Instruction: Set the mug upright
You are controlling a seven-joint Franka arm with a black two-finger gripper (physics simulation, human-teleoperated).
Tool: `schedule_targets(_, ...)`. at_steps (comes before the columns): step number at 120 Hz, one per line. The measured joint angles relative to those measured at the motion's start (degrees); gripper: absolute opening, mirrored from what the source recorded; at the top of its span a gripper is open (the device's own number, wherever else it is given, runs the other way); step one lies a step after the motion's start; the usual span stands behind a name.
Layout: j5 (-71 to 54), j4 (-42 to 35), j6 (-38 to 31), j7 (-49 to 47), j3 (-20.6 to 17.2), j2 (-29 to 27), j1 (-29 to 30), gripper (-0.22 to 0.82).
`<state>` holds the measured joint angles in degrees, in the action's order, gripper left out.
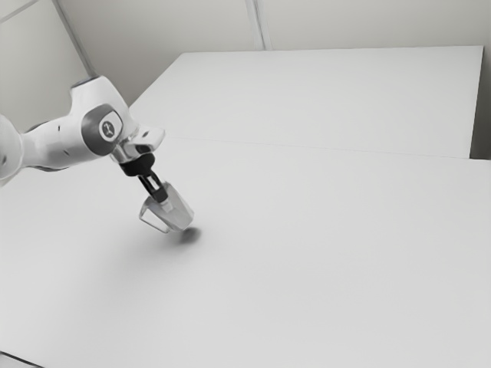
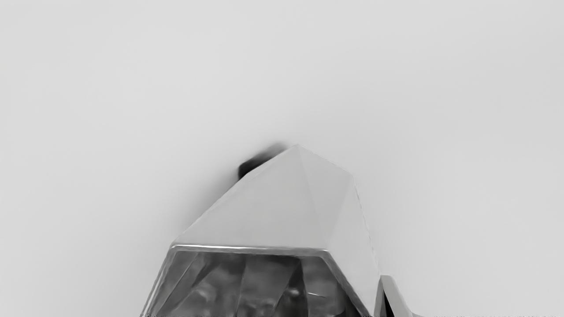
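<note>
Currently the black two-finger gripper [image 1: 159,195] is clenching on the light grey, faceted mug [image 1: 181,211] near its rim. The mug is leaning, not standing upright, its mouth facing the gripper and its base pointing down toward the exterior view's right, above a dark shadow [image 1: 189,236] on the white table [image 1: 307,253]. The angular grey handle [image 1: 153,225] is sticking out toward the exterior view's left. The wrist view is showing the mug's dark, shiny interior.
</note>
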<state>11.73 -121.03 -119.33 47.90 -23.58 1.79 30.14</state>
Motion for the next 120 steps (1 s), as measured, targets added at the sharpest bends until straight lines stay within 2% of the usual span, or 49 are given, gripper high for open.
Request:
schedule_targets(14,-3.59,-4.59,-5.01,-0.14,-1.06,-1.78,-0.76,-0.18)
schedule_targets(31,-6.33,-6.43,-7.78,-0.37,-0.98,-2.05,-3.13,-0.18)
schedule_targets(84,-14.21,-6.75,-5.29,-5.00,-1.98,-1.48,-8.21,-0.18)
schedule_targets(105,-14.15,-6.78,-4.80,-6.14,-1.91,-1.19,-9.57,0.20)
schedule_targets(120,-14.12,-6.79,-4.62,-6.75,-1.91,-1.26,-9.30,0.38)
